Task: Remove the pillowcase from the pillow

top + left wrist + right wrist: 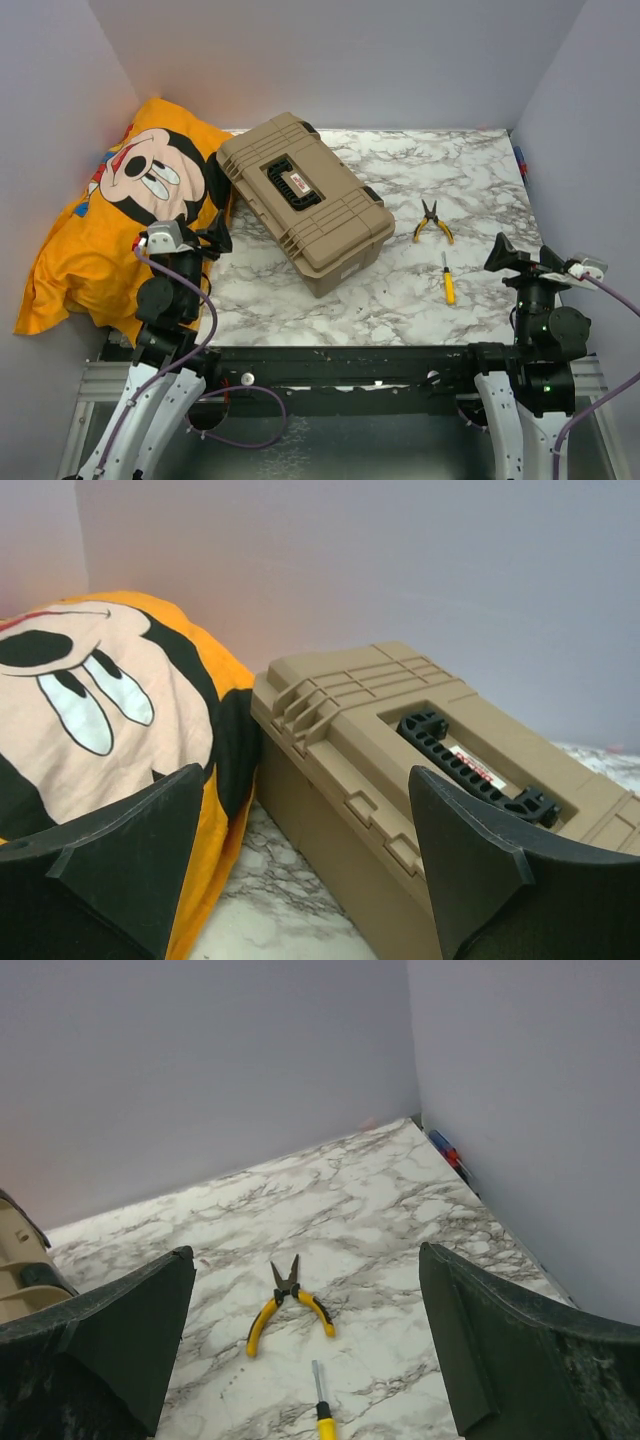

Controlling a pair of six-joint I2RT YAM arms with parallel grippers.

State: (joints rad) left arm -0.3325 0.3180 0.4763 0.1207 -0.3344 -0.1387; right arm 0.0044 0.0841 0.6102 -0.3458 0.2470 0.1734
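Note:
The orange-yellow pillowcase (95,235) with the Mickey Mouse face lies plump at the left side of the table, against the left wall. It also shows in the left wrist view (110,730). The white pillow is hidden inside it. My left gripper (205,238) is open and empty, right next to the pillowcase's near right edge; in the left wrist view (305,865) it frames the gap between pillowcase and toolbox. My right gripper (522,260) is open and empty at the near right, far from the pillowcase.
A tan toolbox (303,198) with a black handle sits diagonally mid-table, touching the pillowcase. Yellow-handled pliers (432,222) and a yellow screwdriver (447,279) lie right of it. A red-and-blue item (519,160) lies along the right wall. Walls enclose three sides.

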